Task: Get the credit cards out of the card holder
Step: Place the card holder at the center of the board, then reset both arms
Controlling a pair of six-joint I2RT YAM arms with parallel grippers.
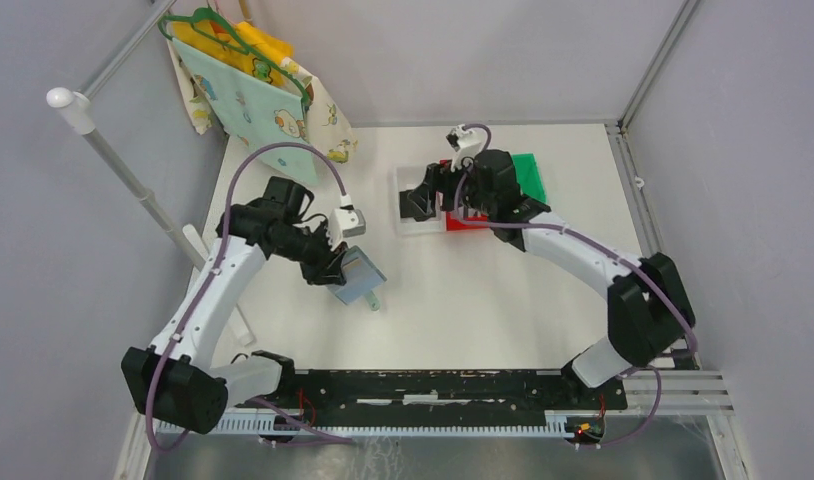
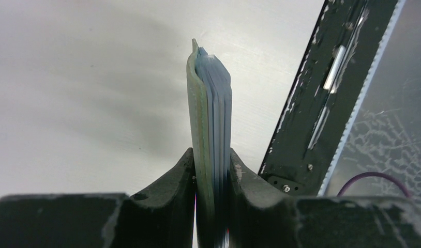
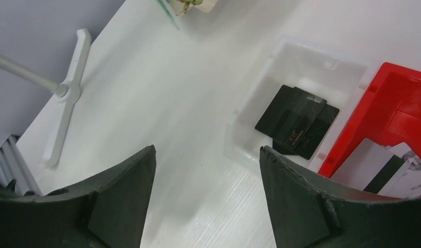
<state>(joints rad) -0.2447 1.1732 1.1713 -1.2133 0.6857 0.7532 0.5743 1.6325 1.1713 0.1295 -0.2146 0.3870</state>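
- A green hanger (image 1: pixel 215 22) at the far left corner carries a pale cloth (image 1: pixel 248 100) printed with cartoon animals; no words on it can be read.
- The left tool (image 1: pixel 335 262) is clamped on the card holder (image 1: pixel 361 280) and holds it left of the middle of the white surface (image 1: pixel 463 300).
- From above, the card holder is a flat grey-blue rectangle, with a greenish bit poking out at its near corner.
- In the left wrist view the card holder (image 2: pixel 211 119) is seen edge-on, upright between the left tool's (image 2: pixel 212 165) dark fingers (image 2: pixel 180 173). It shows thin blue leaves packed together and a grey-green outer layer on the left, bulging slightly near the top. No label shows on it.
- The right tool (image 3: pixel 207 152) hangs with its jaws wide apart and nothing between them, above a clear tray (image 3: pixel 322 59).
- In the clear tray lie overlapping dark flat cards (image 3: pixel 296 121); faint marks on them are too small to read.
- Touching it on the right is a red tray (image 3: pixel 400 93) holding credit cards (image 3: pixel 376 165), pale with a dark stripe. Their small print is not legible.
- A green tray lies to the right of the red tray.
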